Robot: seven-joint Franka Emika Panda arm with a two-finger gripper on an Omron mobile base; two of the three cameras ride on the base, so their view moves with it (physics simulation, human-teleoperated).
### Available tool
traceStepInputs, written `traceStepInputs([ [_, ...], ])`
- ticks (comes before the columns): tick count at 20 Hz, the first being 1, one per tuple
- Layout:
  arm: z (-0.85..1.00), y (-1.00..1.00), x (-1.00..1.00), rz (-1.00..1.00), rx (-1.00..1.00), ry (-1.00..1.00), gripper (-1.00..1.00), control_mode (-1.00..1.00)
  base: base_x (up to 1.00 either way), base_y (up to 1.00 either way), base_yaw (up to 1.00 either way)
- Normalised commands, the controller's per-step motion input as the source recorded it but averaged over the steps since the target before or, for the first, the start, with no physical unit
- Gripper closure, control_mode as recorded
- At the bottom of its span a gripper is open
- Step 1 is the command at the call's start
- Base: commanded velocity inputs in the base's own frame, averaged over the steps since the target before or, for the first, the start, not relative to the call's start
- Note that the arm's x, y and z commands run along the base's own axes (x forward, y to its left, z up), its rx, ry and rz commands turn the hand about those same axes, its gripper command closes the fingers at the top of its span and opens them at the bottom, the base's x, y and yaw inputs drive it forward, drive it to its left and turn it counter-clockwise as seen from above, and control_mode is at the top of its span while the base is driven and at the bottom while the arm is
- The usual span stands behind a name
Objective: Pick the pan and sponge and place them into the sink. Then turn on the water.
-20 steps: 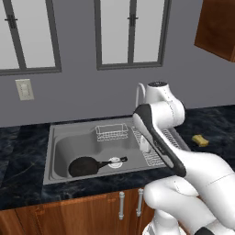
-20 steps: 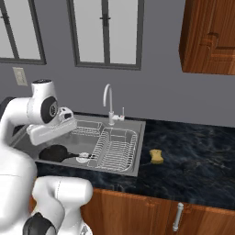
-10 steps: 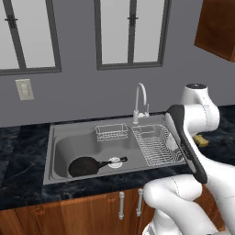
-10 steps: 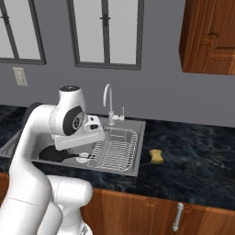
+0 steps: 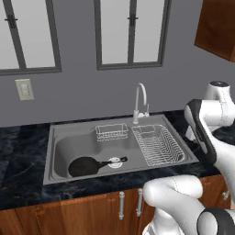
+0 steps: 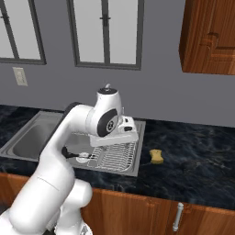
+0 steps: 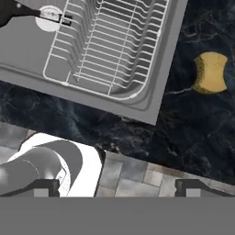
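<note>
The black pan [image 5: 85,165] lies flat in the left of the grey sink [image 5: 73,143], its handle [image 5: 114,160] reaching over the white drain. In the hand view the pan's edge [image 7: 11,10] sits at the top left corner. The yellow sponge [image 6: 157,156] rests on the black counter to the right of the sink, at the upper right in the hand view [image 7: 210,72]. My gripper [image 6: 125,134] hangs open and empty above the dish rack [image 6: 114,153], left of the sponge and apart from it. The faucet [image 5: 140,97] is dry.
A wire basket [image 5: 111,132] hangs at the sink's back wall. A brown wall cupboard [image 6: 209,36] is mounted above the counter to the right. Black marbled counter [image 6: 197,160] stretches right of the sponge. Wooden cupboard fronts [image 5: 92,211] run below the counter.
My arm has swung to the right, from over the pan across the sink to above the dish rack. The pan and the sponge have stayed where they were.
</note>
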Motion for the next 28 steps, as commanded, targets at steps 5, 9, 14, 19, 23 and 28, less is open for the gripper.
traceStepInputs([
  [5, -0.31, -0.97, 0.53, -0.08, 0.01, 0.0, -1.0, -1.0, 0.0, 0.0, 0.0],
  [9, -0.72, -0.85, 0.8, -0.06, 0.0, 0.03, -1.0, -1.0, 0.0, 0.0, 0.0],
  [14, -0.6, -0.49, 0.89, -0.01, 0.0, 0.01, -1.0, -1.0, 0.0, 0.0, 0.0],
  [19, -0.28, -0.45, 0.72, 0.0, 0.0, 0.05, -1.0, -1.0, 0.0, 0.0, 0.0],
  [23, -0.22, -0.42, 0.52, 0.0, 0.01, 0.07, -1.0, -1.0, 0.0, 0.0, 0.0],
  [28, -0.25, -0.21, 0.25, 0.0, 0.02, 0.05, -1.0, -1.0, 0.0, 0.0, 0.0],
])
